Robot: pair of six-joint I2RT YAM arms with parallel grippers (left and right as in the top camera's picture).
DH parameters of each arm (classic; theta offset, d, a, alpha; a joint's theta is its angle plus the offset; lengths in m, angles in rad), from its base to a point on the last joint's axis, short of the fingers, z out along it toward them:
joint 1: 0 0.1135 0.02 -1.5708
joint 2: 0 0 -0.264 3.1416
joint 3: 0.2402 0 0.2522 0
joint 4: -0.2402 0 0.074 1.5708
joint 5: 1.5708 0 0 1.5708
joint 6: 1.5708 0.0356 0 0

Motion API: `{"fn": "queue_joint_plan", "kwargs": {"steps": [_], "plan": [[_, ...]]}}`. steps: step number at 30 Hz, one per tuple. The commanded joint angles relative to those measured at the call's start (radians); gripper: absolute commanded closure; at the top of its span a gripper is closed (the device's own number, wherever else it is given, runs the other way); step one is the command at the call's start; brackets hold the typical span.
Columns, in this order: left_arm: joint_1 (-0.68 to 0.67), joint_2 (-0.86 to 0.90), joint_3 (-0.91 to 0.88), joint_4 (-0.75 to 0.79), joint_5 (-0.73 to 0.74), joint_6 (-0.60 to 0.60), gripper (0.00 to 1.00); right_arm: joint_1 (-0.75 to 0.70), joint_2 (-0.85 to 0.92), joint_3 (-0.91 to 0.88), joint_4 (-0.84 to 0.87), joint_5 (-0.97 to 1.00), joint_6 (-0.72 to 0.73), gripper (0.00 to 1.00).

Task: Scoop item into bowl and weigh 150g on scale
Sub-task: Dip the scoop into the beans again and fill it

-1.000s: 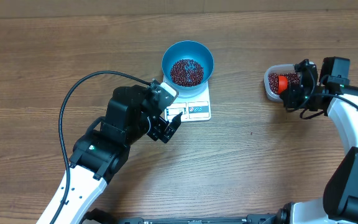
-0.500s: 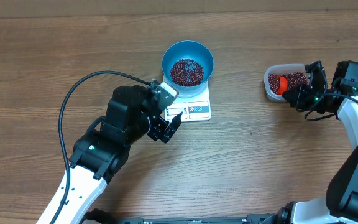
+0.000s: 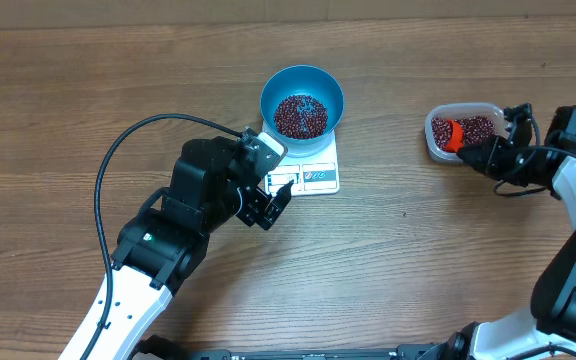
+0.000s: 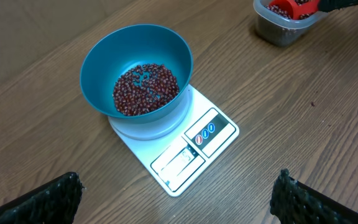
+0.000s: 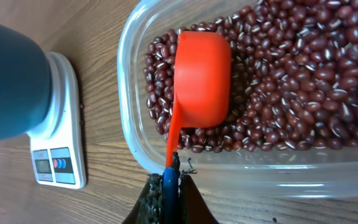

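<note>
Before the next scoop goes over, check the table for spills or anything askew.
Nothing clearly wrong. The beans lie inside the blue bowl on the scale and inside the clear tub. One tiny dark speck on the table between them is too small to identify.

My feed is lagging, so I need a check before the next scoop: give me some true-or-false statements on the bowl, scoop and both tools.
1. The bowl sits on the scale. True.
2. The bowl is empty. False: it holds beans.
3. The right tool is shut on the scoop handle. True.
4. The scoop is over the bowl. False: it is in the tub, on the beans there.
5. The left tool is shut. False: it is open and holds nothing.
</note>
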Motion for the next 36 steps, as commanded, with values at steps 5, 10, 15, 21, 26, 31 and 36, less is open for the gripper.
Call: {"fn": "queue_joint_plan", "kwargs": {"steps": [5, 10, 15, 21, 26, 31, 36], "plan": [[0.005, -0.010, -0.002, 0.000, -0.007, -0.015, 0.01, -0.048, 0.034, 0.000, 0.007, -0.040, 0.068, 0.96], [0.005, -0.010, -0.002, 0.000, -0.007, -0.015, 0.00, -0.079, 0.037, 0.000, 0.006, -0.141, 0.074, 0.96], [0.005, -0.010, -0.002, 0.000, -0.007, -0.015, 0.00, -0.108, 0.037, 0.000, 0.005, -0.186, 0.121, 0.96], [0.005, -0.010, -0.002, 0.000, -0.007, -0.015, 0.00, -0.142, 0.037, 0.000, -0.001, -0.262, 0.121, 0.96], [0.005, -0.010, -0.002, 0.000, -0.007, -0.015, 0.01, -0.162, 0.037, 0.000, -0.001, -0.322, 0.120, 0.96], [0.005, -0.010, -0.002, 0.000, -0.007, -0.015, 0.00, -0.172, 0.037, 0.000, -0.001, -0.371, 0.120, 0.97], [0.005, -0.010, -0.002, 0.000, -0.007, -0.015, 0.01, -0.187, 0.037, 0.000, 0.000, -0.414, 0.119, 0.96]]}}
